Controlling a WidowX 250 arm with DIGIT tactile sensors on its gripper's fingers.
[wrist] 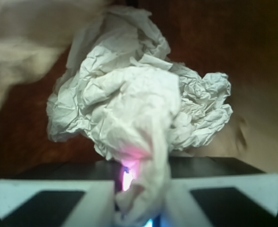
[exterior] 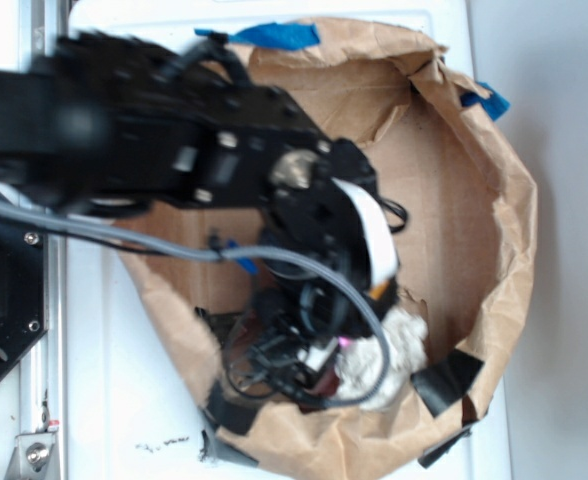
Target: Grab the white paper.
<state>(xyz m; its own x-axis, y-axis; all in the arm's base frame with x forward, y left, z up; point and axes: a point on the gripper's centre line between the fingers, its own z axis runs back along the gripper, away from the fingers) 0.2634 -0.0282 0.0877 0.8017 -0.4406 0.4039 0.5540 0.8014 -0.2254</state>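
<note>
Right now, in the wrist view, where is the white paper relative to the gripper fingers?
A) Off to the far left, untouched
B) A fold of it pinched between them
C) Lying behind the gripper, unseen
B: a fold of the white paper runs down between the gripper fingers, which close on it.

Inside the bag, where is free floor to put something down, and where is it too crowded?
Free: the brown floor of the bag in its upper right, between the far wall and the right rim. Crowded: the lower middle, where the gripper pinches the white paper amid cables, near the black tape.
</note>
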